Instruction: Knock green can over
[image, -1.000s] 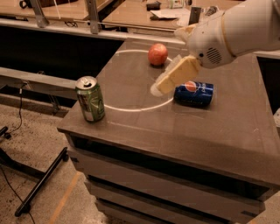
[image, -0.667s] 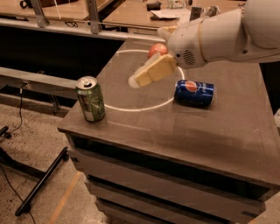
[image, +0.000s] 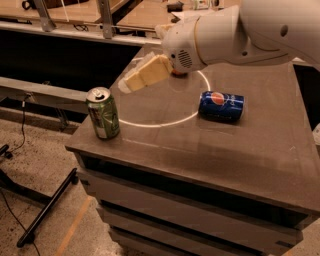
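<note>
The green can stands upright near the front left corner of the dark table; it has a green, white-streaked body and a silver top with a pull tab. My gripper, cream-coloured on a white arm, hangs above the table's left edge. It is behind and to the right of the can, a short gap away and not touching it. It holds nothing that I can see.
A blue Pepsi can lies on its side right of centre. A red fruit is mostly hidden behind my arm. A white ring is marked on the tabletop. A black stand leg lies on the floor at left.
My gripper has swung left across the table, from near the Pepsi can to close behind the green can. The arm now covers the red fruit. The cans have not moved.
</note>
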